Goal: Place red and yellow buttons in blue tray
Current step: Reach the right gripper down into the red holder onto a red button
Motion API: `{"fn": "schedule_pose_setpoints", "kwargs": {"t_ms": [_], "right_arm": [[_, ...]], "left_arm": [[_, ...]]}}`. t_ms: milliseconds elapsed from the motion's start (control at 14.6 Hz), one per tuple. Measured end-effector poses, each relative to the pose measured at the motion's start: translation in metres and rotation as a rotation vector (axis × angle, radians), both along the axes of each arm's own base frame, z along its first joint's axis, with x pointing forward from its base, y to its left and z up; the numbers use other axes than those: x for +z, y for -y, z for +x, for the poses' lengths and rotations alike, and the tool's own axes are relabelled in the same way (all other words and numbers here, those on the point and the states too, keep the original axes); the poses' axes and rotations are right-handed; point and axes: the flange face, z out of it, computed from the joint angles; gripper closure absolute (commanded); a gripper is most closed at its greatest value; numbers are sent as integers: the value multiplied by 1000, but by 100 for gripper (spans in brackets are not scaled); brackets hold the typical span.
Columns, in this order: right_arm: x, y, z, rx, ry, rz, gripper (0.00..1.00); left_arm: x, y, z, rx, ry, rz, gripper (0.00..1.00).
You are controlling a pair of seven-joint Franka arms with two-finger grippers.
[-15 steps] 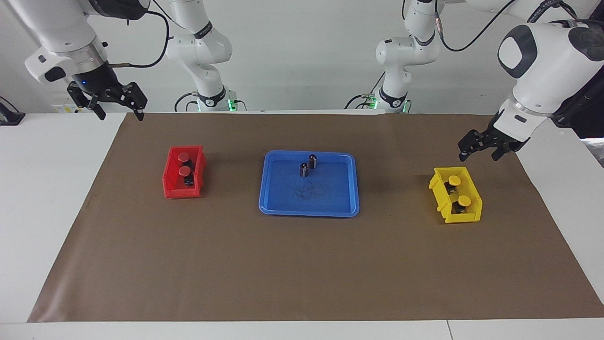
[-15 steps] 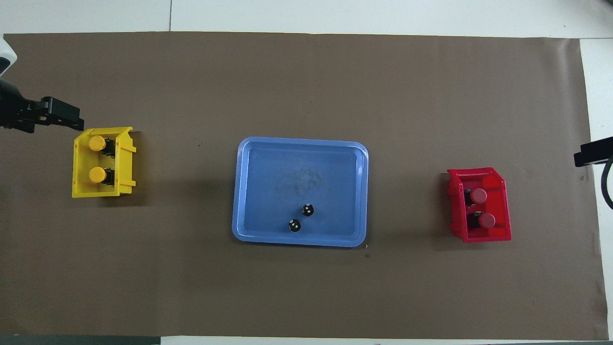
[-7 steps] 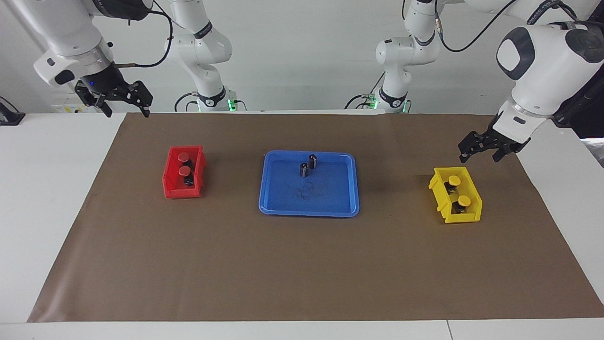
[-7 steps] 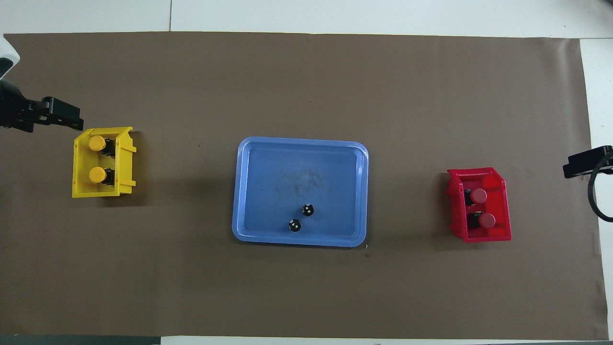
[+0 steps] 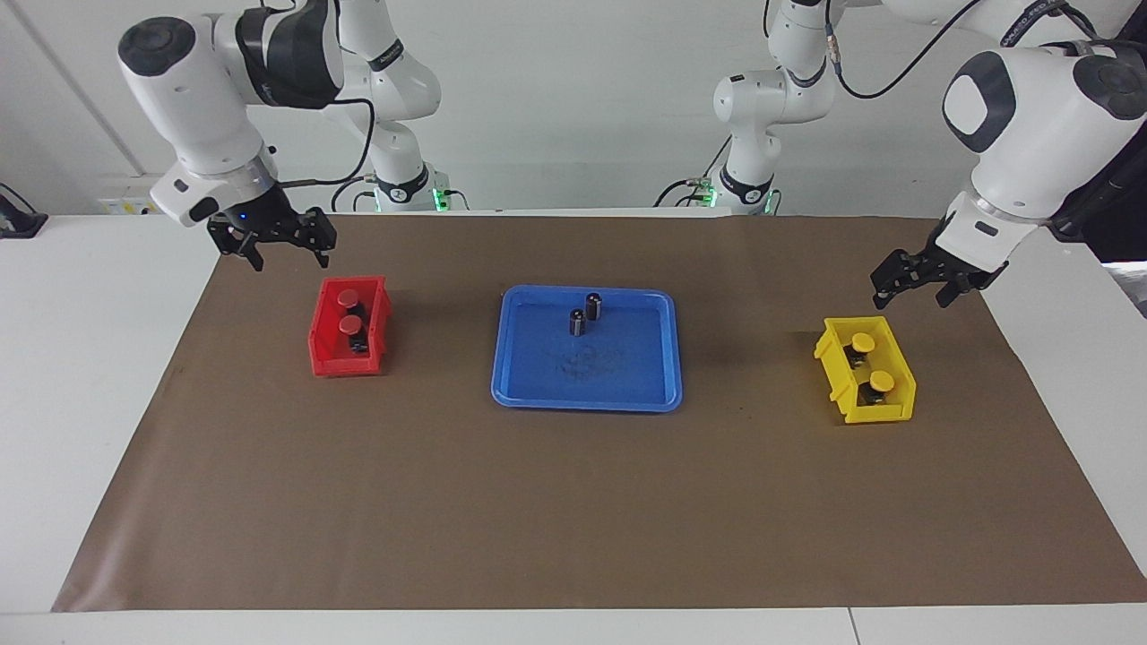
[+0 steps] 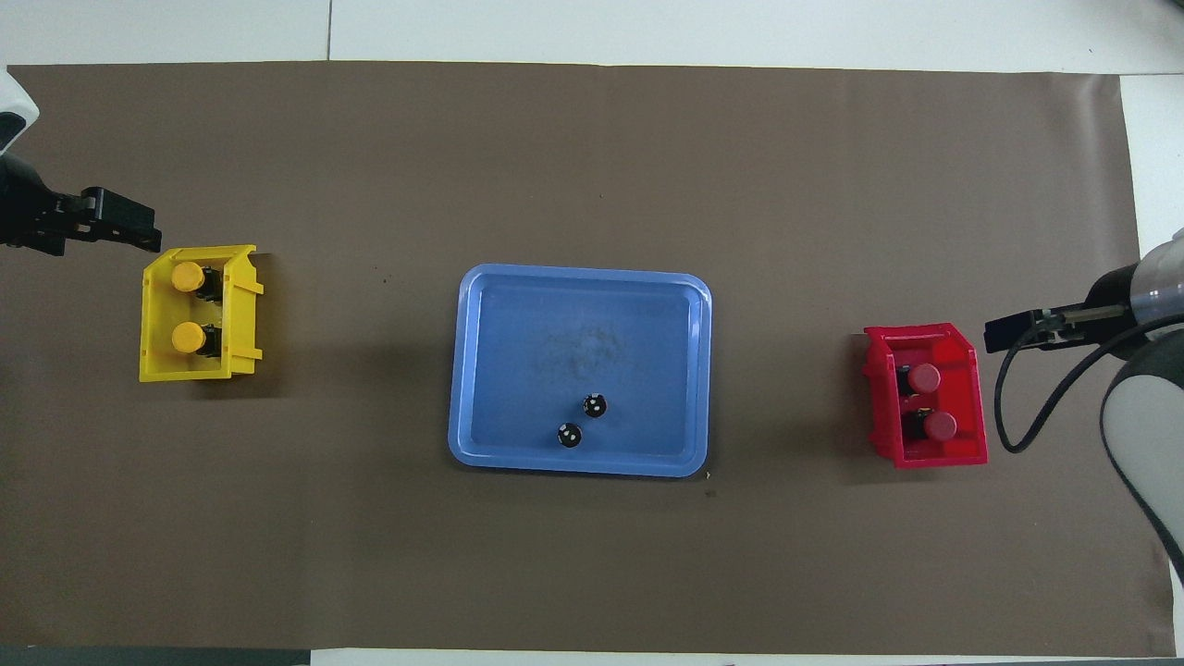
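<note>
Two dark cylinders (image 5: 584, 314) occupy the blue tray (image 5: 587, 394); both released end effectors, right (image 5: 281, 253) and left (image 5: 911, 290), hover beside the red bin (image 5: 327, 358) and yellow bin (image 5: 842, 381).

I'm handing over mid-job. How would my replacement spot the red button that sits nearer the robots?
Find the brown mat, then the small red bin toward the right arm's end. Two red-capped buttons lie in it; yours is the red button at the bin's robot-side end, farther from the hovering right claw.
</note>
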Motion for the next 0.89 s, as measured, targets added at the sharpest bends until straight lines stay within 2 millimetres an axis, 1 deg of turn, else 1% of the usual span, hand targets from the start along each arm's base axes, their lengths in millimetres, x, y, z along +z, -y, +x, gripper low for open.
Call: {"fn": "schedule_pose_setpoints", "kwargs": {"t_ms": [68,137,205,478,683,888], "right_arm": [[-17,-1,-2,3,-8,0,14],[-32,-2,-4,6,-17,0,18],[-44,-3,-4,8,-18,0,19],[-82,-3,-9,31,-11,2,24],[-97,-1,-10,27,8,20,24],[-103,4,-9,-19,19,64,24]], "left_arm": [[0,0,0,0,0,0,0],[0,0,0,0,0,0,0],[0,0,0,0,0,0,0],[0,-1,0,1,0,1,0],[-1,-1,0,1,-1,1,0],[-1,-1,0,1,-2,1,0]]}}
